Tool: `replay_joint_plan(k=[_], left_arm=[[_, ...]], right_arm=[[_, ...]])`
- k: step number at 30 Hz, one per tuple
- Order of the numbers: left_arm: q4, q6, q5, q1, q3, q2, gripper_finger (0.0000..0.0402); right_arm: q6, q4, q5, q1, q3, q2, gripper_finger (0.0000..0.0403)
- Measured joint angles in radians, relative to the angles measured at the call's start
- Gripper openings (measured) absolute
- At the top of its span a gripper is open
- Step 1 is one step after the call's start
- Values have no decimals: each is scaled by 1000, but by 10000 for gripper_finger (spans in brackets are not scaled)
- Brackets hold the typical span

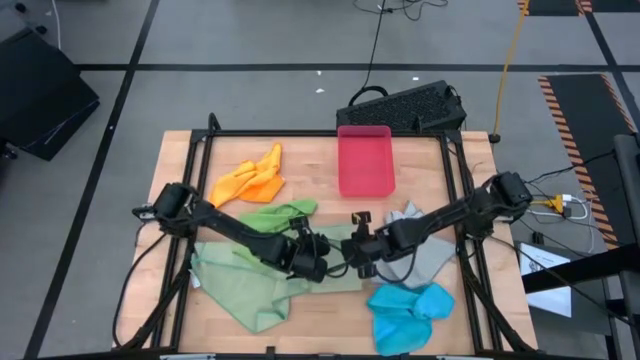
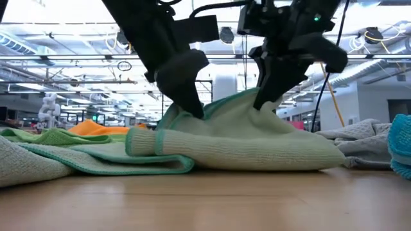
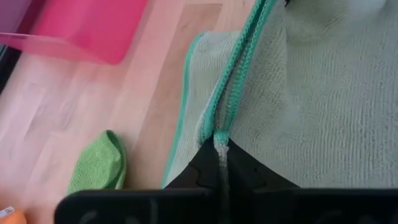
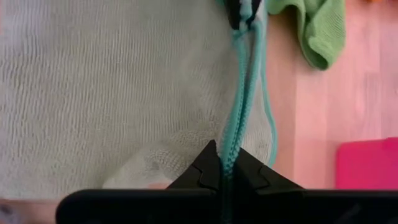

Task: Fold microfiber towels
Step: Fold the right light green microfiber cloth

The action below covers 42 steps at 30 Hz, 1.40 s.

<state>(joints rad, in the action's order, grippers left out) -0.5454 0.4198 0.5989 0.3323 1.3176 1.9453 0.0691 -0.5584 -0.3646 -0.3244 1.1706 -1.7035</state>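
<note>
A pale sage towel point(image 1: 250, 288) with a teal hem lies at the near left of the table, and its right part point(image 2: 257, 144) is humped up in the middle. My left gripper point(image 1: 312, 264) and my right gripper point(image 1: 358, 254) stand close together over that hump, both shut on the towel's hemmed edge. An orange towel point(image 1: 250, 180), a bright green towel point(image 1: 282, 214), a grey towel point(image 1: 428, 250) and a blue towel point(image 1: 405, 310) lie loose on the table. My left gripper pinches the sage towel's teal hemmed edge point(image 3: 219, 127) between its two fingers; two hems run side by side there. The fingers slant down from the table's left. The edge is raised off the table, and the cloth below it rests on the table. My right gripper pinches the same teal hemmed edge point(image 4: 230, 140) a short way along, with two hems together between its fingers. It slants down from the table's right. The edge runs straight from it to the left gripper's fingers point(image 4: 239, 14), and the cloth below lies on the table.
A pink-red tray point(image 1: 365, 160) stands at the far middle of the table. Behind the table's far edge lies a black keyboard-like object point(image 1: 405, 105). Bare wood shows between the tray and the grippers and along the near edge.
</note>
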Motion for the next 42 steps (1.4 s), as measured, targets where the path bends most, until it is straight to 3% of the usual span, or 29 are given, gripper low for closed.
replay_joint_plan(k=[7,12,16,23,28,32,36,42], left_arm=[[-5,-55,-4,-4,-1,-15,20],[-10,-66,-4,-3,-3,-48,6],[24,-68,-22,38,-3,-93,14],[102,-115,-22,151,-1,-207,7],[260,-234,-23,212,-1,-253,12],[333,-299,-21,223,-1,-253,29],[338,-254,-20,206,-1,-219,34],[362,-237,-44,198,-1,-123,14]], right_arm=[[-4,4,-6,8,0,0,4],[1,7,-36,10,0,0,4],[24,4,13,-13,0,13,4],[47,31,27,-89,0,146,4],[24,137,2,-155,0,250,4],[8,177,-4,-185,0,276,4],[65,144,-5,-196,0,259,4],[160,184,-4,-202,-105,225,5]])
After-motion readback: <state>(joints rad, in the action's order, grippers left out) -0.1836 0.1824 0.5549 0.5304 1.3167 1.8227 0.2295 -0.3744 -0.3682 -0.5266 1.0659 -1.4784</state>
